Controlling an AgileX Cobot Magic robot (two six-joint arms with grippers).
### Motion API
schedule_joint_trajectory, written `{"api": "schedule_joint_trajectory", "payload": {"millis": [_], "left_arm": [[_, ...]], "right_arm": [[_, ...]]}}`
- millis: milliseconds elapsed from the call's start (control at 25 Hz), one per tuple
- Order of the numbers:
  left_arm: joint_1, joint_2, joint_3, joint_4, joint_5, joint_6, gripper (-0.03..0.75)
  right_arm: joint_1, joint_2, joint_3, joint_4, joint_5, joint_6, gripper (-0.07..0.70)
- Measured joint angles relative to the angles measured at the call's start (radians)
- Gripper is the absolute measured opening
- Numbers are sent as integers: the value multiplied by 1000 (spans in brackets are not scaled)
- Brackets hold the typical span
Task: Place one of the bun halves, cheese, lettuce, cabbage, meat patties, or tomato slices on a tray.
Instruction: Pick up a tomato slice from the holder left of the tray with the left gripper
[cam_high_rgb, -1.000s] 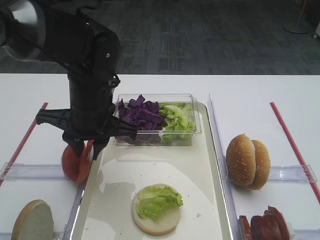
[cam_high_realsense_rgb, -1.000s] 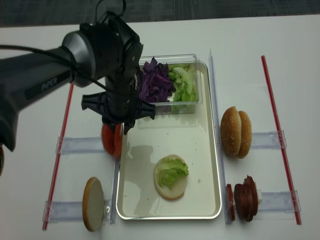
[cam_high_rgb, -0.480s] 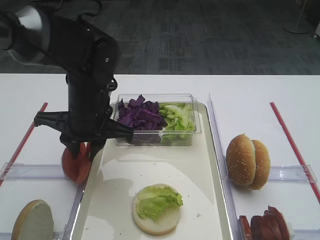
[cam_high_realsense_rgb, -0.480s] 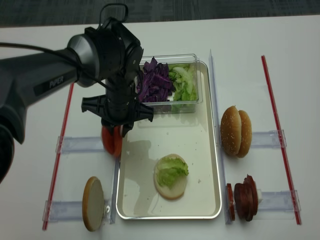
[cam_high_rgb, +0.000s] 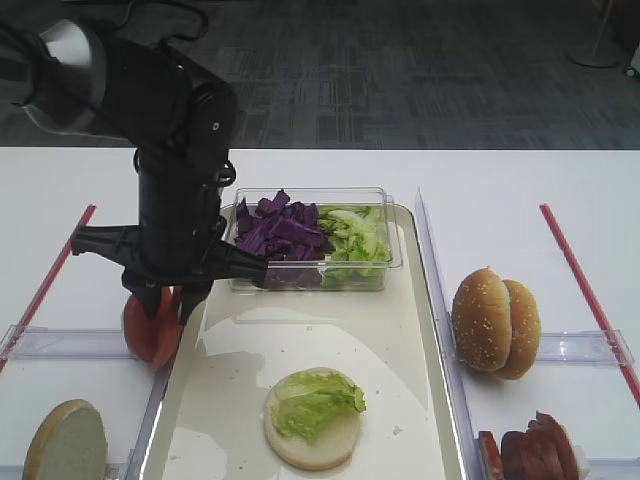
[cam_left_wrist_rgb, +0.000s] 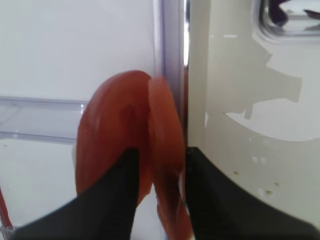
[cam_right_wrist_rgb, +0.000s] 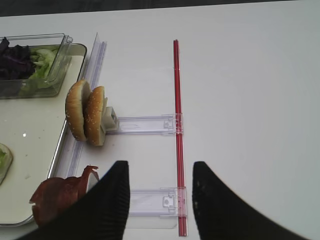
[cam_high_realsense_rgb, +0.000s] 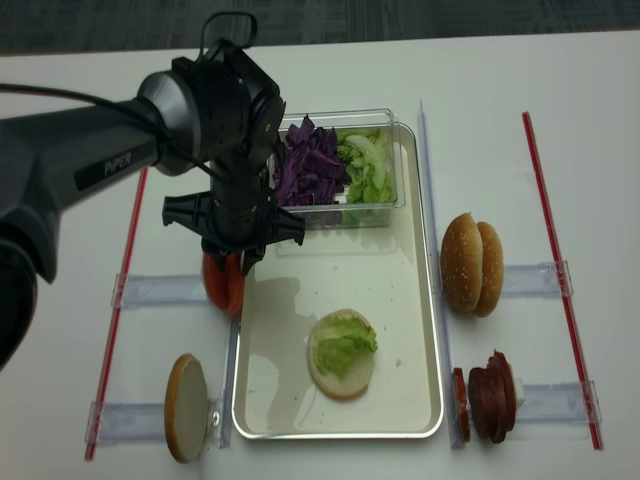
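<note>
The tomato slices (cam_high_rgb: 150, 330) stand on edge just left of the cream tray (cam_high_rgb: 400, 330). My left gripper (cam_high_rgb: 170, 297) comes down on them. In the left wrist view its fingers (cam_left_wrist_rgb: 162, 152) are open astride the tomato slice (cam_left_wrist_rgb: 166, 130) nearest the tray rim, and a rounder tomato piece (cam_left_wrist_rgb: 107, 135) lies behind the left finger. A bun base (cam_high_rgb: 335, 445) topped with lettuce (cam_high_rgb: 312, 400) lies on the tray. My right gripper (cam_right_wrist_rgb: 160, 167) hangs open over bare table with nothing between its fingers.
A clear tub (cam_high_rgb: 310, 282) at the tray's far end holds purple cabbage (cam_high_rgb: 280, 228) and lettuce (cam_high_rgb: 355, 235). Sesame bun tops (cam_high_rgb: 495, 322) and meat patties (cam_high_rgb: 530, 450) stand in clear racks on the right. Another bun base (cam_high_rgb: 65, 440) is at front left. Red strips (cam_high_rgb: 585, 290) run down both sides.
The left arm has moved slightly down over the tomato slices. Its jaws stay around the same slice. The tomato has not visibly moved.
</note>
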Motion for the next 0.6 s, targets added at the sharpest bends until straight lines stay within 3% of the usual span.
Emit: {"api": "schedule_joint_trajectory", "payload": {"millis": [600], "left_arm": [[9,22,-1,1,-14,7,223]], "right_arm": [[0,0,0,0,0,0,337]]}}
